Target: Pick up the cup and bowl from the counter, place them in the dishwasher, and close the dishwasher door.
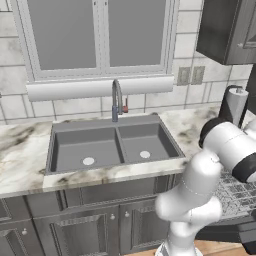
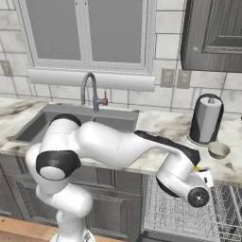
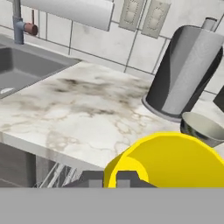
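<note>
Simulated kitchen: a grey window over pale tiled wall, dark upper cabinets to the right, panelled grey cabinets below. The white stone worktop point(image 2: 160, 124), veined brown-grey, carries a grey double sink point(image 1: 112, 145) with a curved faucet point(image 1: 117, 100) behind it.

To the right of the sink, a tall dark cylinder with a white top point(image 2: 206, 118) stands upright on the worktop. The pale grey-beige bowl point(image 2: 219, 150) rests on the worktop just beside the cylinder's base, toward the front edge, upright.

The dishwasher stands open below the worktop's right section; its silvery wire rack point(image 2: 177, 208) is pulled out under the front edge.

The white arm reaches rightward and low, its wrist over the rack. The gripper point(image 2: 201, 176) sits at the worktop's front edge, above its level, in front of the bowl. The yellow cup point(image 3: 168, 162) lies close against the hand camera, directly at the fingers point(image 3: 127, 178), with a sliver of yellow visible at the gripper in the right base view. Whether the fingers are clamped on the cup cannot be told; their spread is hidden.
</note>
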You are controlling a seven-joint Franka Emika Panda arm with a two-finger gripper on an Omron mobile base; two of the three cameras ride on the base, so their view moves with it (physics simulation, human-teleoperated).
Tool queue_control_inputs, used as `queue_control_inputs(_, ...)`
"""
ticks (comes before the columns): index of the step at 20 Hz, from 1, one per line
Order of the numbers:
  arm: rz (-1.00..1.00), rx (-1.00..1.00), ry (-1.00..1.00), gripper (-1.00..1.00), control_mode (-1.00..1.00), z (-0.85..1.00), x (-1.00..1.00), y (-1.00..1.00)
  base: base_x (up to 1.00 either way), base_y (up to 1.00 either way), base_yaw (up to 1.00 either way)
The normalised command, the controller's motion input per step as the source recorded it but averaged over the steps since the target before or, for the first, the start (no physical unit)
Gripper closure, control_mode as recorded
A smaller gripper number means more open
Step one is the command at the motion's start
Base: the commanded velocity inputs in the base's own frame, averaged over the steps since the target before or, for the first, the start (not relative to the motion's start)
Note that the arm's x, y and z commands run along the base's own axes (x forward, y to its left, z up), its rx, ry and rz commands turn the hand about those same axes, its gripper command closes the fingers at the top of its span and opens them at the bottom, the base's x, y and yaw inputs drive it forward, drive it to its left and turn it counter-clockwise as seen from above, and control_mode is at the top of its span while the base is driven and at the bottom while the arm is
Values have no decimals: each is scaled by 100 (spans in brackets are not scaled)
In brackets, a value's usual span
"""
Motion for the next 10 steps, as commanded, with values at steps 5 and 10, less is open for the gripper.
queue_control_inputs(5, 3, 6, -3, 100, -100, -14, -36, 0, 0, 0, 0)
queue_control_inputs(10, 3, 4, 0, 100, -100, -38, -17, 0, 0, 0, 0)
